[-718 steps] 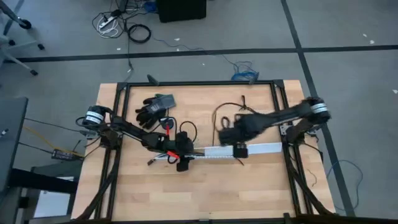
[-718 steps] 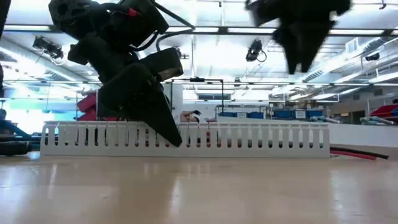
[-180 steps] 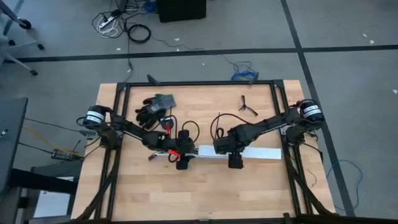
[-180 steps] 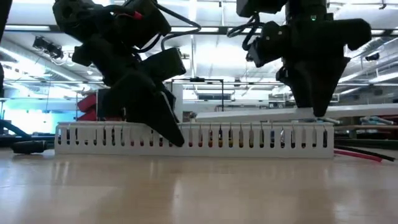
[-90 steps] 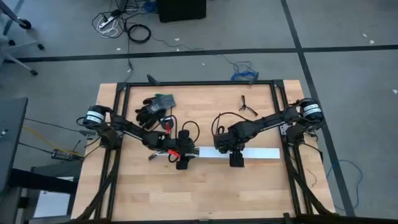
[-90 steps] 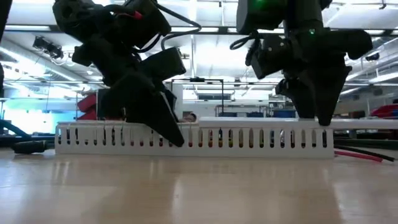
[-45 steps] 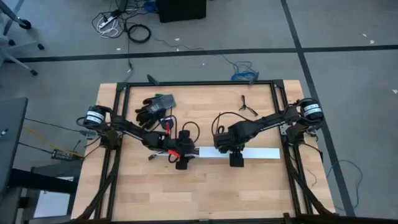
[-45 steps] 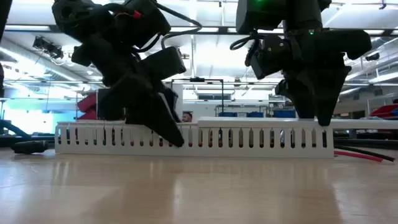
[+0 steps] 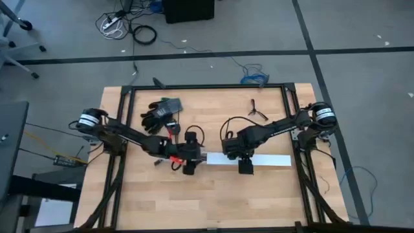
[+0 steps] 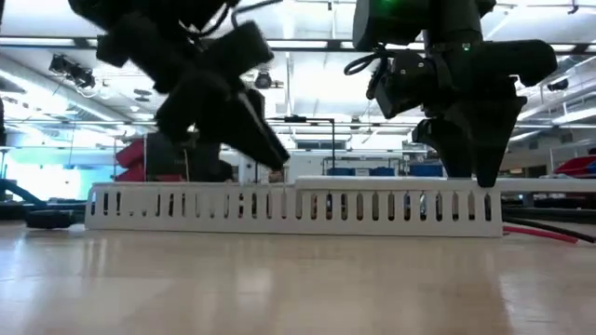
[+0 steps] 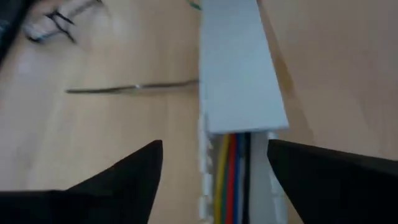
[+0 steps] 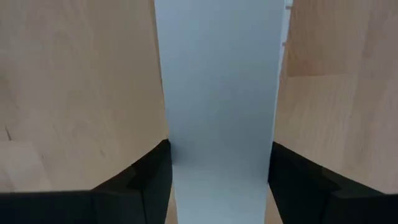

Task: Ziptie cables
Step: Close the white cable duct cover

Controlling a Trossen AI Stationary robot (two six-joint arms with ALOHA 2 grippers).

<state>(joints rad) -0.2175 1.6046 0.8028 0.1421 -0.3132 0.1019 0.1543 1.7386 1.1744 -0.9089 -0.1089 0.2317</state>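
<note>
Your right gripper (image 12: 217,180) is spread wide with a finger on each side of the channel's white lid (image 12: 221,93), and your left gripper (image 11: 211,174) is equally wide open over the channel's (image 10: 298,209) uncovered end, holding nothing. The cables (image 11: 233,171) lie in that open end, and the ziptie (image 11: 134,88) lies on the wooden table (image 9: 213,194) just beside the channel, near the table's middle. Both arms reach inward from the table's side edges; a black glove (image 9: 158,111) lies toward the far left corner.

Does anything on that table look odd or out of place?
The lid covers only part of the white channel, leaving coloured wires bare at one end. A pair of black gloves lies loose near the back edge.
</note>
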